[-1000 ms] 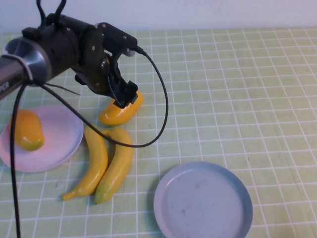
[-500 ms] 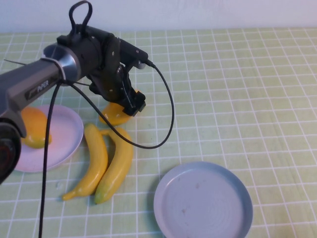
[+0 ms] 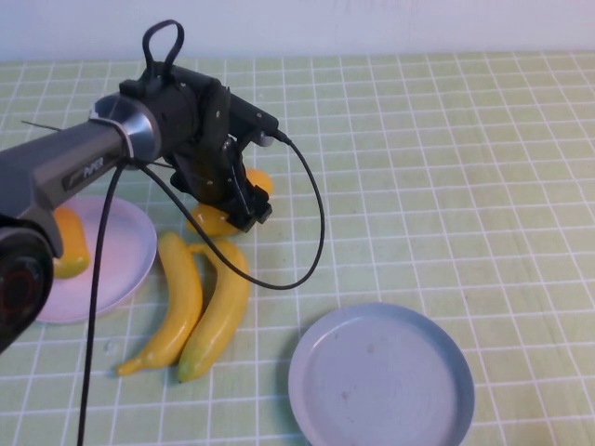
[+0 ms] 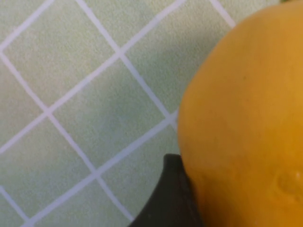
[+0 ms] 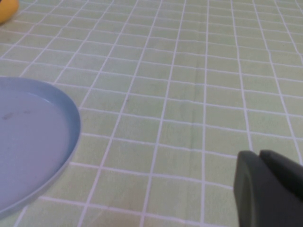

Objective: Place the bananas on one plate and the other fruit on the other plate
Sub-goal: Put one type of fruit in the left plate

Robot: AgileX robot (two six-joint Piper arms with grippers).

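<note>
My left gripper (image 3: 246, 209) is down over a yellow-orange mango (image 3: 212, 221) lying on the table, and covers its middle. In the left wrist view that mango (image 4: 246, 118) fills the right side of the frame, right against the gripper. The other mango (image 3: 70, 243) lies on the pale pink plate (image 3: 116, 251) at the left. Two bananas (image 3: 181, 299) (image 3: 221, 311) lie side by side on the table just in front of the gripper. The grey-blue plate (image 3: 381, 376) is empty at the front. My right gripper (image 5: 260, 156) is shut and empty, above the cloth beside the grey-blue plate (image 5: 33, 142); it is out of the high view.
A green checked cloth (image 3: 465, 186) covers the table. The left arm's black cable (image 3: 311, 223) loops down over the nearer banana's top end.
My left arm has turned and lowered onto the mango on the table. The mango, bananas and plates have not moved.
</note>
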